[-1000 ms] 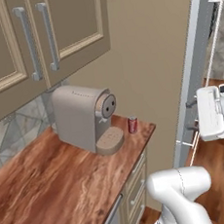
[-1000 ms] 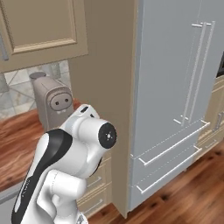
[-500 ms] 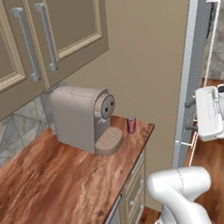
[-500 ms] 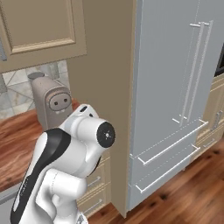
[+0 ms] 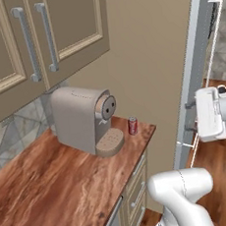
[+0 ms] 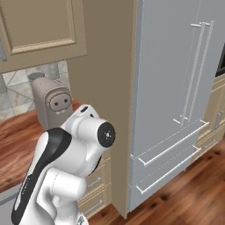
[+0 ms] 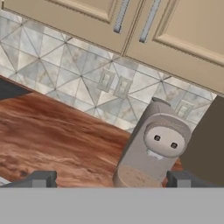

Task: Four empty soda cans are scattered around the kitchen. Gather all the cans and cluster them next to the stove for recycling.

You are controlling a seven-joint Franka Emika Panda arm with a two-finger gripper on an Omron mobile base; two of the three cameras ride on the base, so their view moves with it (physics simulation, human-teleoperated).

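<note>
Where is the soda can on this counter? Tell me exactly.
In the left base view, the red soda can stands upright on the wooden counter, near its far right corner, just right of the coffee machine.

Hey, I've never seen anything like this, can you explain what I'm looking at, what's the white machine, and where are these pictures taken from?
It is a white robot arm on a driving base in a simulated kitchen. Two pictures come from cameras behind the arm, left and right. The third comes from a camera on its hand, where the gripper stands open and holds nothing. On the wooden counter sits a beige coffee machine, and beside it a small red soda can. To the right stands a grey refrigerator.
</note>
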